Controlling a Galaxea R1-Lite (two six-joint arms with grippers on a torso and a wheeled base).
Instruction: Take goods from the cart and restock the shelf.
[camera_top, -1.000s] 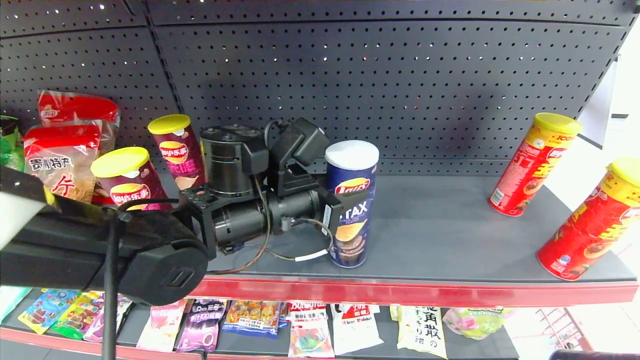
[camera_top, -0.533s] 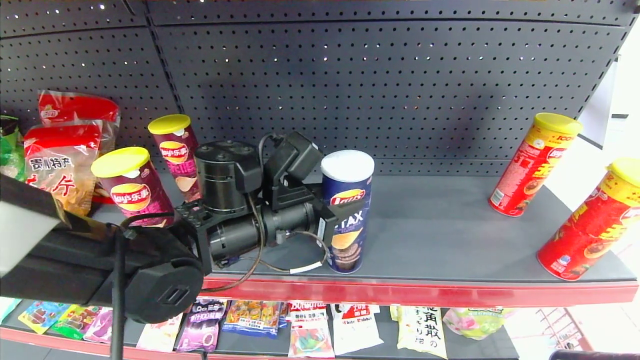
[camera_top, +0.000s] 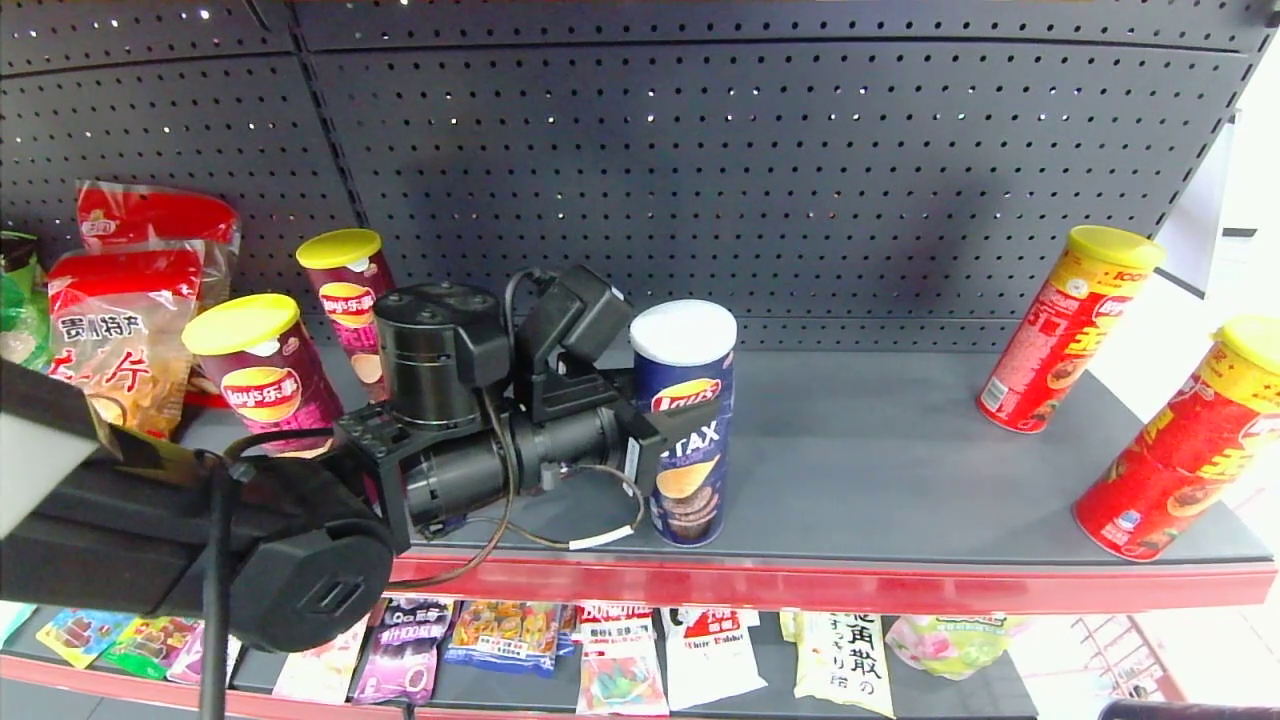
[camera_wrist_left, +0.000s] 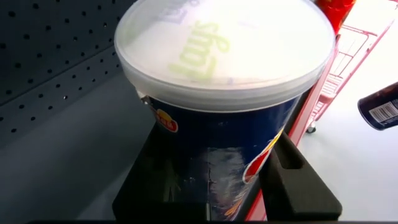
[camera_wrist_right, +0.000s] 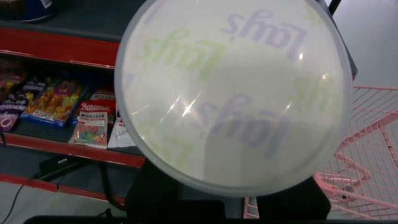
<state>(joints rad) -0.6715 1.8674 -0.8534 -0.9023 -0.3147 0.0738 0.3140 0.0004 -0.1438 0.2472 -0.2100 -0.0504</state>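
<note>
A dark blue chip can (camera_top: 684, 345) with a white lid stands upright near the front edge of the grey shelf (camera_top: 900, 470). My left gripper (camera_top: 678, 432) is shut on its middle from the left. The left wrist view has the same can (camera_wrist_left: 224, 56) between the black fingers (camera_wrist_left: 298, 186) of that gripper (camera_wrist_left: 227, 186). In the right wrist view a second can's white lid (camera_wrist_right: 233, 93) sits right under the camera, with my right gripper (camera_wrist_right: 230, 208) shut on the can below it. That second dark can (camera_wrist_left: 379, 106) hangs off the shelf front in the left wrist view.
Two purple cans (camera_top: 260, 370) (camera_top: 350, 295) and red snack bags (camera_top: 120, 300) stand left of the arm. Two red cans (camera_top: 1065, 330) (camera_top: 1180, 450) lean at the right end. Bare shelf lies between. Snack packets (camera_top: 620, 660) fill the lower shelf. A pink cart (camera_wrist_right: 367, 155) is below.
My left arm has shifted the blue can a little to the left and toward the shelf's front edge. The other cans have not moved.
</note>
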